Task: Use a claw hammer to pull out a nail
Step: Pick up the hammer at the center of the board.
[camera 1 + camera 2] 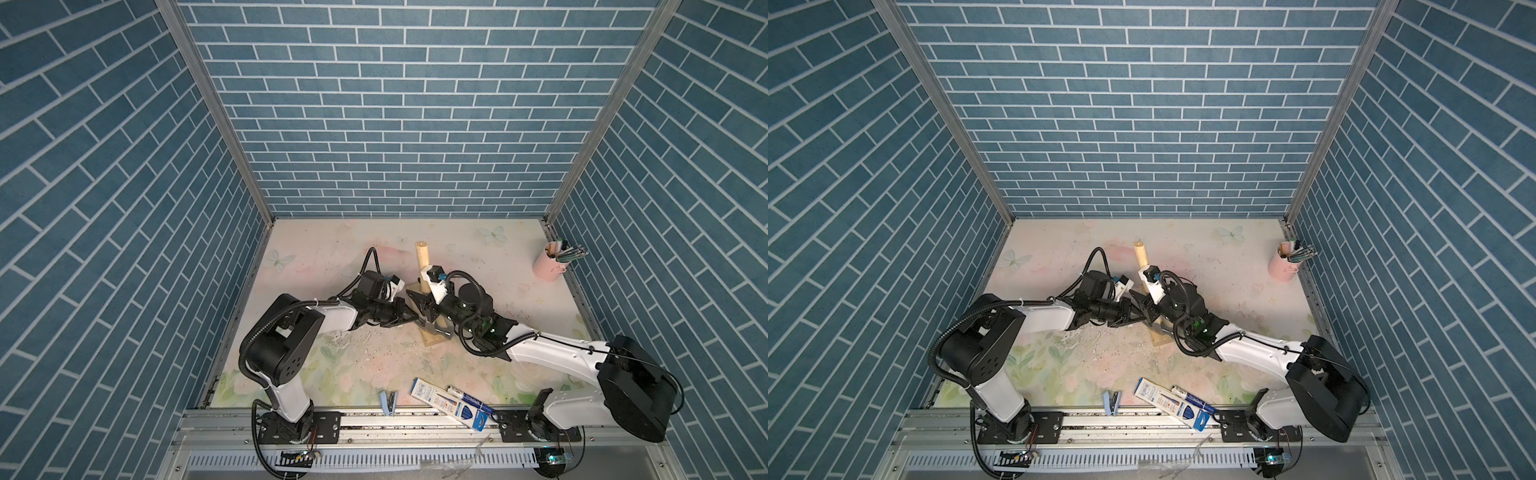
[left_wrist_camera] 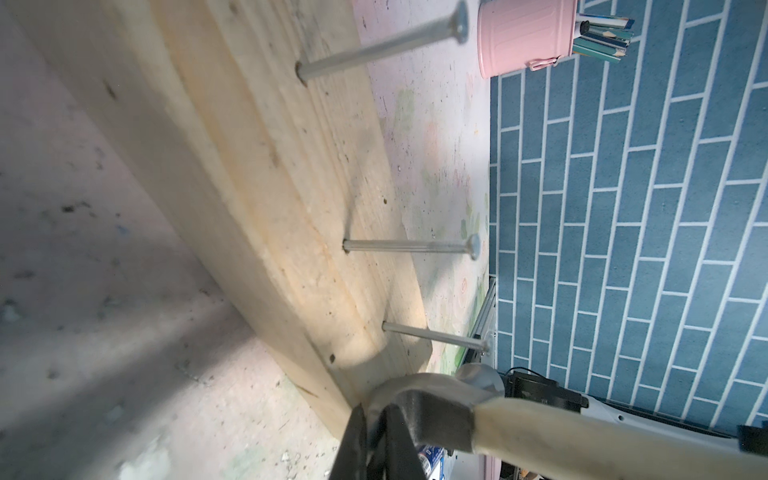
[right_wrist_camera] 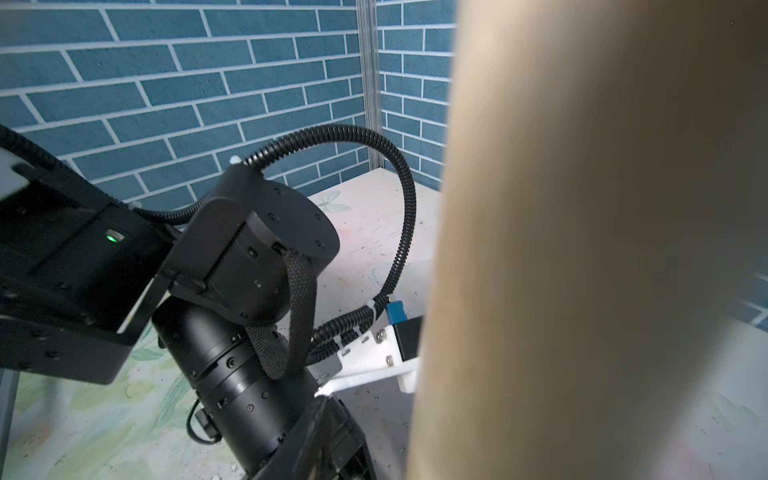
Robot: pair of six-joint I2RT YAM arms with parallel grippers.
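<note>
The claw hammer stands nearly upright at the table's middle, its pale handle [image 1: 423, 257] [image 1: 1140, 255] rising from a wooden block [image 1: 434, 340] [image 1: 1160, 340]. In the left wrist view three nails [image 2: 411, 246] stick out of the block [image 2: 270, 187]. The grey hammer head [image 2: 432, 411] lies against the block's end. My left gripper [image 2: 376, 419] [image 1: 409, 318] is shut, pinching the claw's edge. My right gripper [image 1: 428, 309] sits around the handle [image 3: 582, 249]. Table shows between one finger [image 3: 332, 432] and the wood, and the other finger is hidden.
A pink cup of pencils [image 1: 550, 266] [image 2: 523, 37] stands at the back right by the wall. A blue stapler [image 1: 388, 402] and blue-and-white boxes [image 1: 453, 401] lie at the front edge. The left arm's wrist [image 3: 249, 291] is close beside the hammer handle.
</note>
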